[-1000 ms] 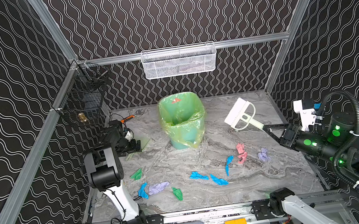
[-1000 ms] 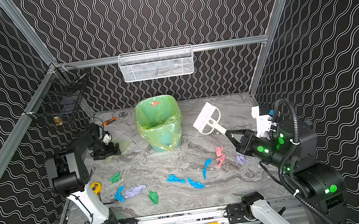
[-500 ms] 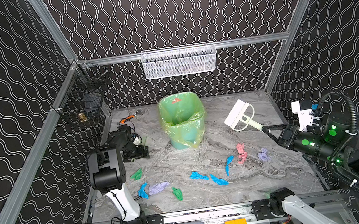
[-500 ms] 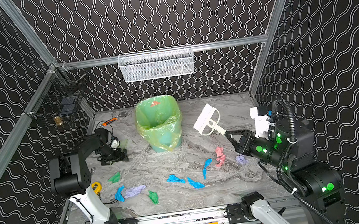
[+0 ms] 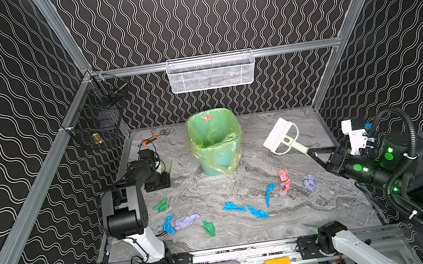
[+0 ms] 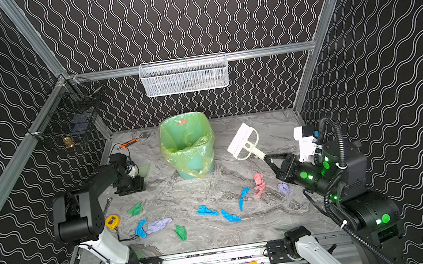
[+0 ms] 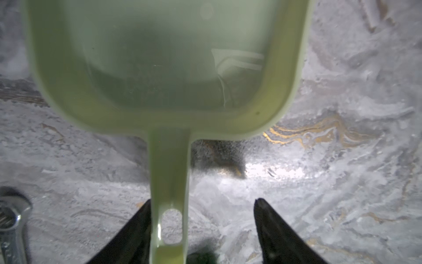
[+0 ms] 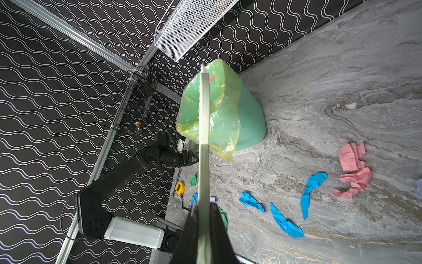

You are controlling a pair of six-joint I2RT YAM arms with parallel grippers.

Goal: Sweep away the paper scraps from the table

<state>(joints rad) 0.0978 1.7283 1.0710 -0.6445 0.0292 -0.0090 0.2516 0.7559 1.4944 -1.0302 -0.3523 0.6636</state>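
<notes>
Across the front half of the worktop (image 5: 296,224), in both top views, the paper scraps (image 5: 233,207) lie scattered: blue, green, lilac and pink bits, all apart from both sets of jaws. The right jaws are pinched on the handle of a white brush (image 5: 279,136). Its head points toward the back, to the right of the green-lined bin (image 5: 214,140). Pink and lilac scraps lie just in front of these jaws. The left jaws sit at the left rear by a pale dustpan (image 5: 168,166), and the nearest scrap, a green one, lies in front of them. An orange-handled wrench (image 5: 150,140) lies behind them, and a yellow tape measure (image 6: 111,222) lies by the left arm's elbow.

From the left wrist, the left jaws stand spread around the dustpan (image 7: 169,68) handle, one jaw against it and the other clear. The pan lies on the worktop (image 7: 342,182), with a silver spanner (image 7: 11,219) off to one side.

From the right wrist, the right jaws are pressed on the brush (image 8: 204,137), seen edge-on across the bin (image 8: 249,123). Blue and pink scraps (image 8: 285,221) lie on open worktop to one side of the brush, well clear of its head. The tape measure (image 8: 180,187) sits on the other side.
</notes>
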